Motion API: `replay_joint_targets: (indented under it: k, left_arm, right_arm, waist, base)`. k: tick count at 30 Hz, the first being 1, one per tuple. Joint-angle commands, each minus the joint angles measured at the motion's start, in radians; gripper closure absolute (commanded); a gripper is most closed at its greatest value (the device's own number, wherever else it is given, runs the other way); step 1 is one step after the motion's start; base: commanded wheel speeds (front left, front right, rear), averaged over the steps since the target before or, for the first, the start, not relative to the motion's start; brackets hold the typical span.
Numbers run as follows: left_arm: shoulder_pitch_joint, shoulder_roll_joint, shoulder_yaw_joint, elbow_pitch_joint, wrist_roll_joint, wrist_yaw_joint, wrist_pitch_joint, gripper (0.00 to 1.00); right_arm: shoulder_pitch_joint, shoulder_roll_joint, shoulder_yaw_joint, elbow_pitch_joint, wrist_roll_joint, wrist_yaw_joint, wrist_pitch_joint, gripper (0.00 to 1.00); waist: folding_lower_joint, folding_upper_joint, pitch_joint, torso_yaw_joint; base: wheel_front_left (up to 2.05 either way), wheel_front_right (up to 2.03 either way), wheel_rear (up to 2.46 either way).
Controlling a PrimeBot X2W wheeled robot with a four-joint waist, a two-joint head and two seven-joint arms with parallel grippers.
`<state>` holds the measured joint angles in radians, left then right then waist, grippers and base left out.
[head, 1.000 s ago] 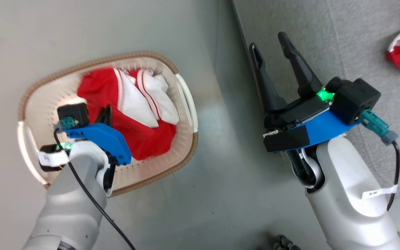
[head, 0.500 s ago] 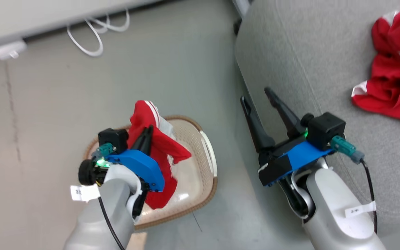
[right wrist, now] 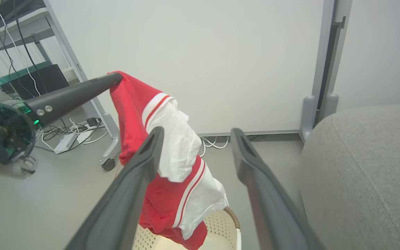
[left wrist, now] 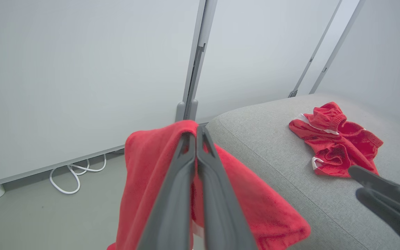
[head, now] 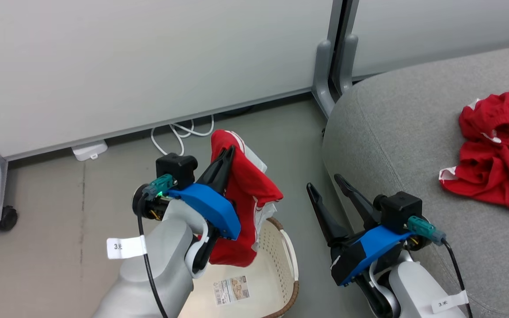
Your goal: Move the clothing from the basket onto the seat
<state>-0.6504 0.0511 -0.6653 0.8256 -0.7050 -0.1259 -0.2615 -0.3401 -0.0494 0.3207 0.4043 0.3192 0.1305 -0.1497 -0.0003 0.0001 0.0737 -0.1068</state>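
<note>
My left gripper (head: 227, 152) is shut on a red garment with white striped panels (head: 248, 194), which hangs in the air above the cream basket (head: 283, 260). From the left wrist the closed fingers (left wrist: 200, 173) pinch the red cloth (left wrist: 252, 205). The right wrist view shows the garment (right wrist: 172, 156) dangling from the left fingers over the basket (right wrist: 221, 229). A second red garment (head: 495, 150) lies crumpled on the grey seat (head: 404, 132). My right gripper (head: 325, 187) stands open and empty beside the seat's front edge.
A pale wall panel with a grey post (head: 332, 66) stands behind. White cables (head: 179, 132) and a small white box (head: 89, 150) lie on the floor by the wall. A castor wheel (head: 5, 218) is at the far left. The basket's bottom shows a label sticker (head: 230, 289).
My left gripper has lifted the red garment up out of the basket. The head camera has tilted up, bringing the wall and more of the seat into view.
</note>
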Motion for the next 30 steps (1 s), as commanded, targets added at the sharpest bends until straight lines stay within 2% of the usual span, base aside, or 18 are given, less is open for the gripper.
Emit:
replay_joint_targets:
  k: [1,14,30]
  left_arm:
    - [-0.02,-0.001,-0.005,-0.008,-0.002,-0.007,-0.005,1.0]
    - [-0.133,-0.001,-0.082,-0.056,-0.081,-0.007,0.044,1.0]
    - [-0.15,-0.001,-0.137,-0.033,-0.127,-0.004,0.034,1.0]
  right_arm:
    - [0.02,-0.002,0.002,0.001,0.006,0.0,0.002,0.0]
    - [0.084,-0.002,-0.004,-0.022,-0.006,0.0,0.031,0.0]
    - [0.076,-0.002,0.038,-0.018,0.017,0.0,0.042,0.0]
  waist:
    - [0.0003,-0.0001,-0.04,0.017]
    - [0.0003,-0.0001,-0.093,0.052]
    - [0.0003,-0.0001,-0.083,0.051]
  base:
    - [0.0,0.0,0.0]
    - [0.0,0.0,0.0]
    - [0.0,0.0,0.0]
